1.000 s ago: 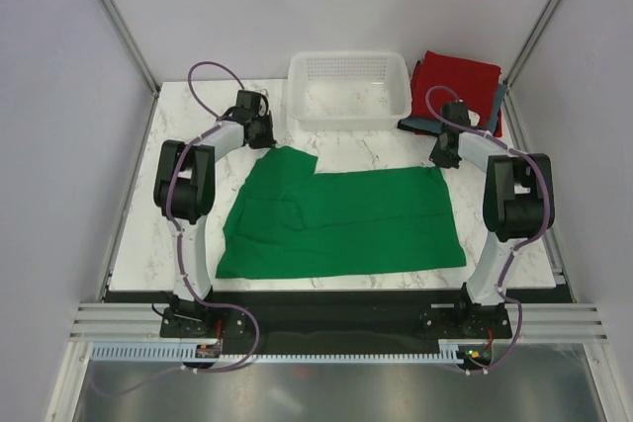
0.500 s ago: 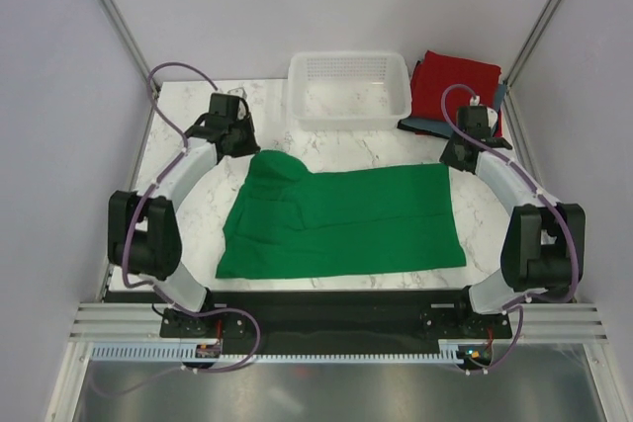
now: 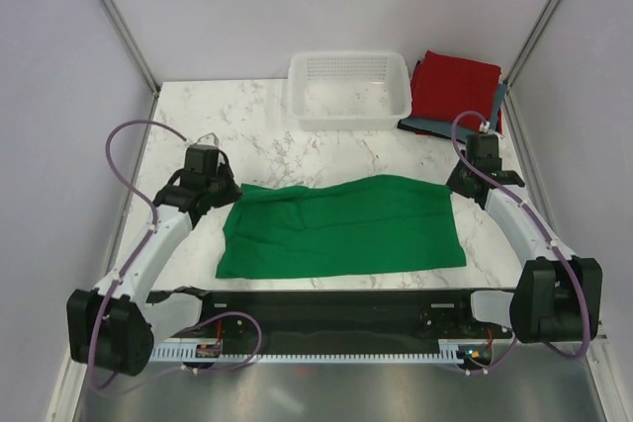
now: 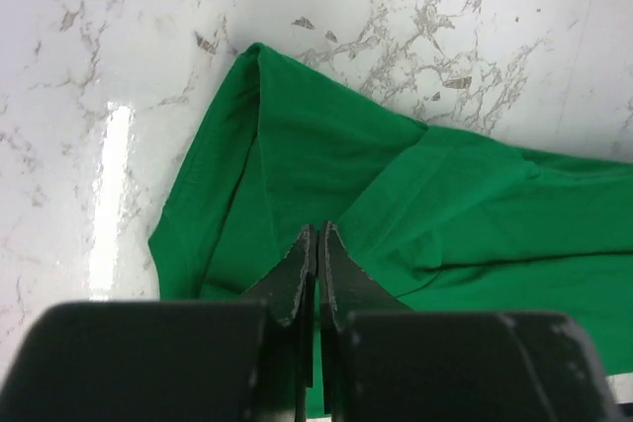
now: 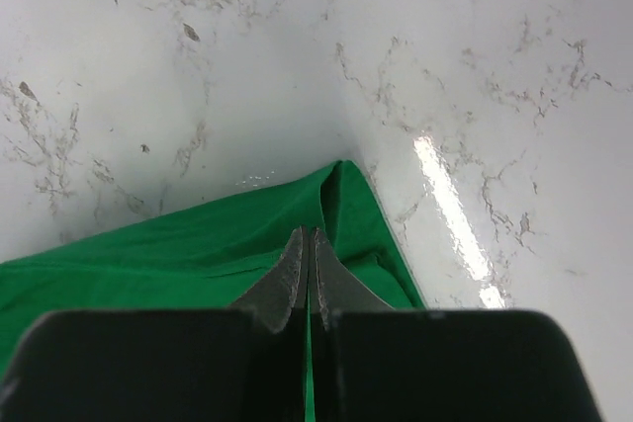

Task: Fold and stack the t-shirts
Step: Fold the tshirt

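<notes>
The bright green t-shirt [image 3: 341,229] lies across the near half of the marble table, doubled over so its far edge runs from the left gripper to the right one. My left gripper [image 3: 220,197] is shut on its far left corner; the cloth [image 4: 297,165] bunches around the closed gripper [image 4: 316,234] in the left wrist view. My right gripper [image 3: 459,185] is shut on the far right corner [image 5: 341,190], with a green strip between the closed jaws [image 5: 309,236]. A folded red t-shirt [image 3: 455,86] lies on a grey-blue one [image 3: 419,126] at the back right.
A white mesh plastic basket [image 3: 346,114] stands at the back centre of the table [image 3: 198,126]. Grey enclosure walls rise on the left, right and back. A black strip runs along the table's near edge.
Both grippers have moved toward the near side, drawing the shirt's far edge with them. The green cloth now covers a shorter span from front to back, and both grippers are higher.
</notes>
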`<action>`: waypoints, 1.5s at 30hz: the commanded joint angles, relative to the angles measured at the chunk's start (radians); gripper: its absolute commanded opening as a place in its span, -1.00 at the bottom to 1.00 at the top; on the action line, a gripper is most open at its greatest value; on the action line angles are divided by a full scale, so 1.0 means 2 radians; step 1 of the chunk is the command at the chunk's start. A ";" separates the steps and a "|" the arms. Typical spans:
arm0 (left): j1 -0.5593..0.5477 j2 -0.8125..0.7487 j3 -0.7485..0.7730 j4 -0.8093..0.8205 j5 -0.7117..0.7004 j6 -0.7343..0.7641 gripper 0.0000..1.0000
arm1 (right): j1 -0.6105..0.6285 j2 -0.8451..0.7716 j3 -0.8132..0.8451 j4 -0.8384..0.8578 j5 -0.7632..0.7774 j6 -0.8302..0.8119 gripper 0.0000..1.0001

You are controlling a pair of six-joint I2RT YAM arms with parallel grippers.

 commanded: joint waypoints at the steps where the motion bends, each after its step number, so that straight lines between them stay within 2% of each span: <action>1: -0.002 -0.063 -0.037 -0.031 -0.031 -0.053 -0.96 | -0.005 -0.030 -0.019 -0.002 0.000 0.008 -1.00; 14: -0.008 -0.244 -0.143 -0.082 -0.005 -0.193 -0.95 | -0.051 -0.078 -0.084 -0.003 -0.010 0.036 -1.00; 18: -0.019 -0.316 -0.170 -0.096 -0.011 -0.249 -0.79 | -0.056 -0.086 -0.099 -0.004 -0.015 0.040 -0.98; 19: -0.021 -0.327 -0.179 -0.099 -0.013 -0.257 -0.63 | -0.057 -0.089 -0.102 -0.003 -0.016 0.041 -0.84; 20: -0.022 -0.351 -0.182 -0.102 -0.013 -0.265 -0.53 | -0.058 -0.094 -0.102 -0.003 -0.017 0.042 -0.39; 22: -0.023 -0.369 -0.182 -0.117 -0.009 -0.282 -0.31 | -0.061 -0.096 -0.095 -0.007 -0.016 0.041 0.23; 23: -0.023 -0.383 -0.181 -0.121 -0.009 -0.286 -0.28 | -0.062 -0.095 -0.090 -0.008 -0.014 0.039 0.65; 24: -0.023 -0.390 -0.177 -0.128 -0.011 -0.289 -0.28 | -0.063 -0.094 -0.084 -0.012 -0.012 0.037 0.72; 28: -0.023 -0.406 -0.183 -0.123 -0.022 -0.293 -0.35 | -0.064 -0.094 -0.055 -0.010 -0.028 0.034 0.73; 32: -0.023 -0.359 -0.196 -0.070 -0.009 -0.267 -0.42 | -0.054 -0.072 -0.055 0.048 -0.151 0.031 0.56; 33: -0.024 -0.319 -0.202 -0.054 0.003 -0.261 -0.43 | -0.035 -0.058 -0.052 0.055 -0.161 0.029 0.55; 38: -0.049 -0.171 -0.198 0.044 0.005 -0.236 -0.44 | 0.046 0.051 -0.025 0.059 -0.173 0.005 0.57; 42: -0.051 -0.069 -0.208 0.115 0.033 -0.229 -0.46 | 0.054 0.080 -0.037 0.063 -0.168 -0.005 0.56; 45: -0.050 0.008 -0.193 0.129 0.016 -0.224 -0.49 | 0.054 0.073 -0.042 0.058 -0.165 -0.013 0.56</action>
